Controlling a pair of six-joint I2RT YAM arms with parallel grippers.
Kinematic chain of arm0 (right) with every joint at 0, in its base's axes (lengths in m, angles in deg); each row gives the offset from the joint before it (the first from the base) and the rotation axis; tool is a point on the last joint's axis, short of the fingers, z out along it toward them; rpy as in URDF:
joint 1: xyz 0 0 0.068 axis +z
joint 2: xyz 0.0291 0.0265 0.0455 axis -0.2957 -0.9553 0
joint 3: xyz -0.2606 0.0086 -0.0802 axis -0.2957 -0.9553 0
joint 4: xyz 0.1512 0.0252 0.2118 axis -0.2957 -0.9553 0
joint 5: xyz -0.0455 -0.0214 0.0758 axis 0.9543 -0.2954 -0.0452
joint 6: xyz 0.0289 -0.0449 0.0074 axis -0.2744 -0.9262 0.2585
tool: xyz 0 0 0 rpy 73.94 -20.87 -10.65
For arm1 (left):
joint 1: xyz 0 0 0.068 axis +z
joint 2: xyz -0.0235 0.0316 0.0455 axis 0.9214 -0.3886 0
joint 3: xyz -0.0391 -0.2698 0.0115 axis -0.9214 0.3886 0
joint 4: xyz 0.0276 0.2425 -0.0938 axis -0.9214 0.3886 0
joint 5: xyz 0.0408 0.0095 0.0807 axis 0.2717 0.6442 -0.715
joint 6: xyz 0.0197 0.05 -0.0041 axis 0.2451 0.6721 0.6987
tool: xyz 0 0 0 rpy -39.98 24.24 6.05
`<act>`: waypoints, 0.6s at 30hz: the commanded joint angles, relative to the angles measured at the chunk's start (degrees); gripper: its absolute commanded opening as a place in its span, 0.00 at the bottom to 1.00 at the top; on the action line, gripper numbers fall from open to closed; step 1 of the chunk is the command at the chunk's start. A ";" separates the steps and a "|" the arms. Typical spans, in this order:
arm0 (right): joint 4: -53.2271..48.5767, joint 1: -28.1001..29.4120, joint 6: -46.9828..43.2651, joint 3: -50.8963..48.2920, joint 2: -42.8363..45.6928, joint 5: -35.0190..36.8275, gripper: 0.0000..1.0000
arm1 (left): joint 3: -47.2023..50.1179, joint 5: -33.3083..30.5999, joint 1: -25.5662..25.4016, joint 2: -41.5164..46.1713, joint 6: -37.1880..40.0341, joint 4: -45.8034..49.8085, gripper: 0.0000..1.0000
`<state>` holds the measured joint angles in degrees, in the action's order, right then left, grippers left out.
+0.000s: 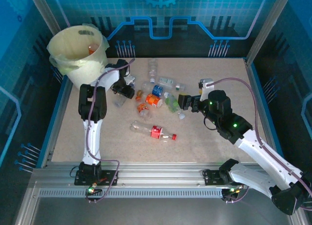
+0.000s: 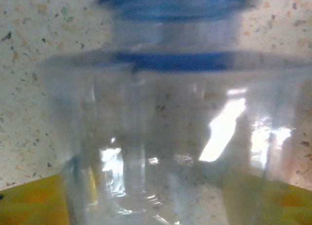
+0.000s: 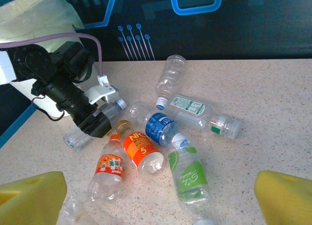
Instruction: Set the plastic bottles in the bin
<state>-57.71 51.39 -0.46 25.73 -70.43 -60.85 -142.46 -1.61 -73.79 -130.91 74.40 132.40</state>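
Jaws of the left gripper (image 3: 96, 126) are set on either side of a blue-capped bottle (image 2: 165, 137) just right of the bin (image 1: 80, 51); whether it is clamped cannot be told. Those of the right gripper (image 1: 182, 102) are held wide apart over the bottles (image 3: 146, 152) heaped further right of the bin. A red-labelled bottle (image 1: 156, 132) is seen lying apart from them.

A clear bottle with a blue cap (image 2: 175, 112) is blurred in the left wrist view, its lower body cut off at six o'clock. The yellow fingertips (image 2: 29, 200) of the left gripper (image 2: 156, 205), at seven and five o'clock, are cropped too; whether they press the bottle cannot be told. In the right wrist view the green-labelled bottle (image 3: 187, 173) runs off at six o'clock. An orange speck (image 1: 91, 51) inside the bin (image 1: 83, 73) is too small to name.
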 commanded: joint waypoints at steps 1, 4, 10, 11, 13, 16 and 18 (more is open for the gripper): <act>1.00 0.60 -1.06 -0.68 1.40 -1.81 1.00 | 2.48 -1.04 -0.11 3.37 -0.59 -3.37 0.63; 0.26 0.77 -1.20 -0.41 1.12 -3.27 1.00 | 4.65 -0.46 -0.11 5.77 -2.11 -6.31 0.60; -4.02 0.73 -0.83 2.78 -1.76 -4.46 1.00 | 10.96 2.10 -0.11 11.91 -6.16 -13.61 0.57; -4.34 0.78 -0.67 3.20 -2.22 -5.06 1.00 | 11.79 2.14 -0.11 12.72 -6.73 -14.54 0.57; -4.33 0.95 -0.83 3.69 -3.07 -6.03 1.00 | 13.30 3.23 -0.10 14.71 -7.39 -16.07 0.56; -3.67 1.11 -0.73 3.83 -3.63 -6.66 1.00 | 14.89 4.02 -0.11 17.29 -8.37 -17.57 0.56; -3.41 1.19 -0.97 3.97 -4.00 -7.10 1.00 | 15.77 5.10 -0.11 19.09 -9.15 -18.61 0.55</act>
<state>-61.01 52.00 -0.81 27.48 -74.21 -66.36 -128.14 0.55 -73.83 -115.61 67.63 116.93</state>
